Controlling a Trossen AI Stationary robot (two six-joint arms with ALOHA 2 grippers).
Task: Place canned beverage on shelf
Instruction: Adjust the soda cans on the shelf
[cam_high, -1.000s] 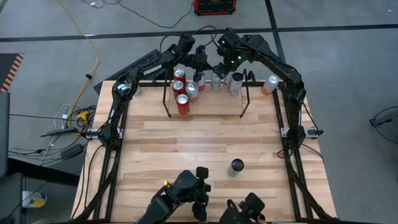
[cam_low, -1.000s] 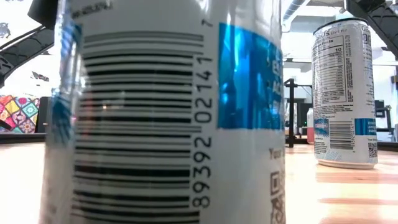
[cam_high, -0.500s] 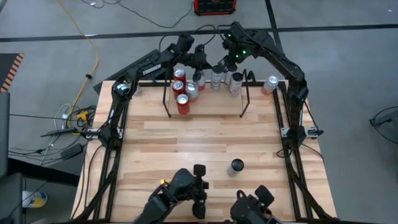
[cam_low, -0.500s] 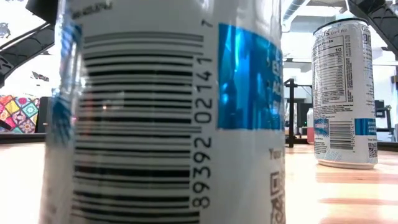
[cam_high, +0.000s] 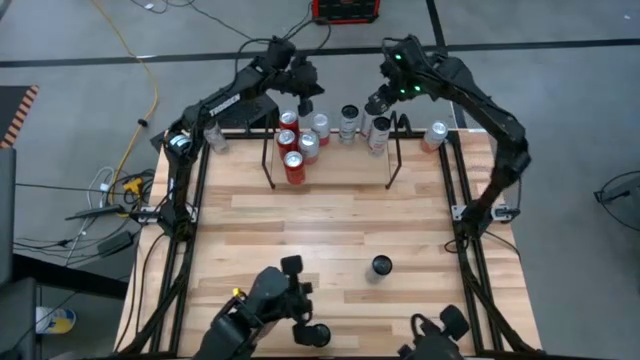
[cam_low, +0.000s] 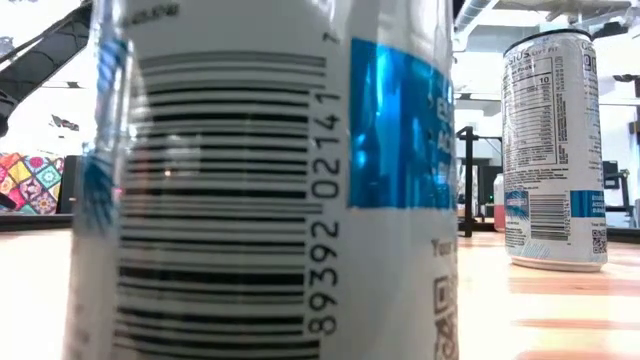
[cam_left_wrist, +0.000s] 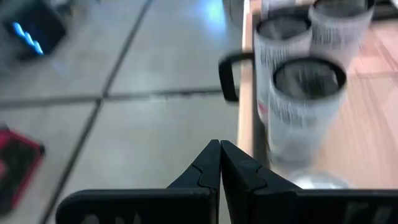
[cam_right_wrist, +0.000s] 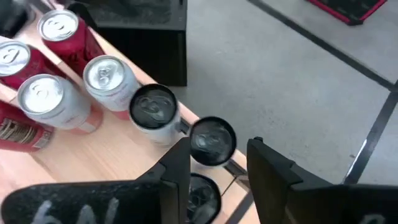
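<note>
Right wrist view has the right gripper (cam_right_wrist: 214, 163) fingers apart over a dark-topped can (cam_right_wrist: 212, 141) by the shelf (cam_high: 330, 150); left gripper (cam_left_wrist: 220, 163) fingers together; cans look rigid, slick, thin-walled, so grab mid-body.

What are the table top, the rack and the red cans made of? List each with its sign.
Table top: wood, pale planks with visible seams and grain, smooth finish.
Rack: probably metal, thin black rods, matte.
Red cans: likely aluminium, shiny silver lids with pull tabs, glossy red printed sides.
</note>
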